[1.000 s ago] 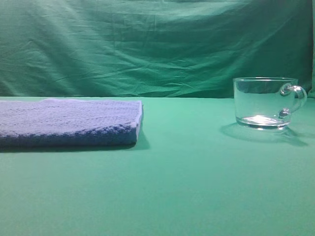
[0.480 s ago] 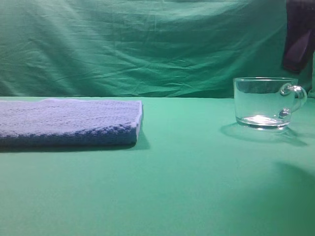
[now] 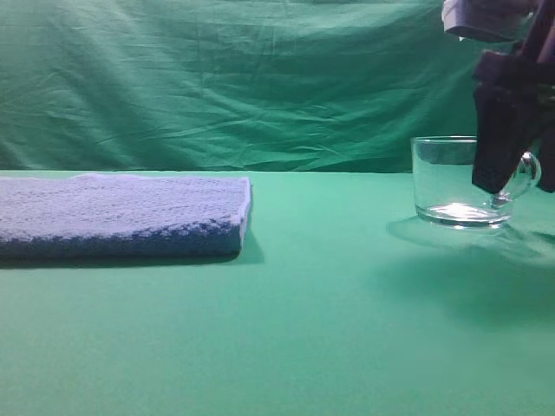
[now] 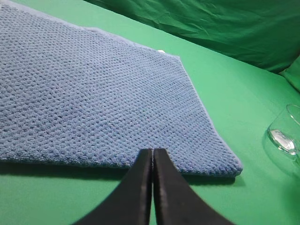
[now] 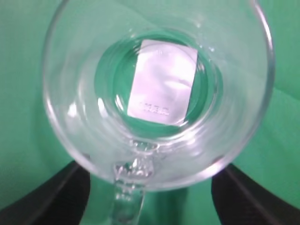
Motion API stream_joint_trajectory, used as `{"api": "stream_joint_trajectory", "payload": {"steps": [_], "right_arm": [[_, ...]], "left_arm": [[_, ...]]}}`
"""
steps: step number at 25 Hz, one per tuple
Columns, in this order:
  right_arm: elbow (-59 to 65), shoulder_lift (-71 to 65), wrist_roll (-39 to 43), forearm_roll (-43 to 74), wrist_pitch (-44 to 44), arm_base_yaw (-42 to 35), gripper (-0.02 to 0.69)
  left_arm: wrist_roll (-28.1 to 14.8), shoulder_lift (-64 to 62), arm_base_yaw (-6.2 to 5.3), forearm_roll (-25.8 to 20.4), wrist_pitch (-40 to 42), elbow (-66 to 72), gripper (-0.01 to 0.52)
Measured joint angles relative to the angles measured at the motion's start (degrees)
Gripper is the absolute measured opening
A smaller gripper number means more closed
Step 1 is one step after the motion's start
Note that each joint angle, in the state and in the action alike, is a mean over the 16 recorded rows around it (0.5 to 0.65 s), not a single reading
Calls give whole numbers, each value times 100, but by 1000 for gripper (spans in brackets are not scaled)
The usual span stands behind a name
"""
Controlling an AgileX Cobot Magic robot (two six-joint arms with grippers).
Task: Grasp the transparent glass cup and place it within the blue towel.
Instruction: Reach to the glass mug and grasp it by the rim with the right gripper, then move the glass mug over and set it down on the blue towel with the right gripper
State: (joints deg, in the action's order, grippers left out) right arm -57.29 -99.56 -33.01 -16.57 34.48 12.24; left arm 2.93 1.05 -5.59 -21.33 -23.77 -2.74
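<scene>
Watching from the high view my right gripper hanging over the handle side of the glass cup, blue towel well apart at left on the green cloth, left wrist view showing my left gripper with fingers pressed together at the towel's near edge, right wrist view looking straight down into the cup, white label under its base, dark fingers standing apart either side of the handle, touching nothing I can see.

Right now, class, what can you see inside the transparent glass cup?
The transparent glass cup holds no liquid or object. Through its clear base a white rectangular label shows, with small print too blurred to read. Whether the label sits inside or beneath the base cannot be told.
</scene>
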Motion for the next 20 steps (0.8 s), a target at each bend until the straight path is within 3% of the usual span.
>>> {"api": "stream_joint_trajectory", "payload": {"steps": [6,13,20], "right_arm": [[-405,-44,-163,28,133,83,104],[-1408,-53,-200,56,486,537,102],[-2812,-393,-148,63,770,1482,102]], "left_arm": [[0,0,0,0,0,0,0],[0,0,0,0,0,0,0],[0,0,0,0,0,0,0]]}}
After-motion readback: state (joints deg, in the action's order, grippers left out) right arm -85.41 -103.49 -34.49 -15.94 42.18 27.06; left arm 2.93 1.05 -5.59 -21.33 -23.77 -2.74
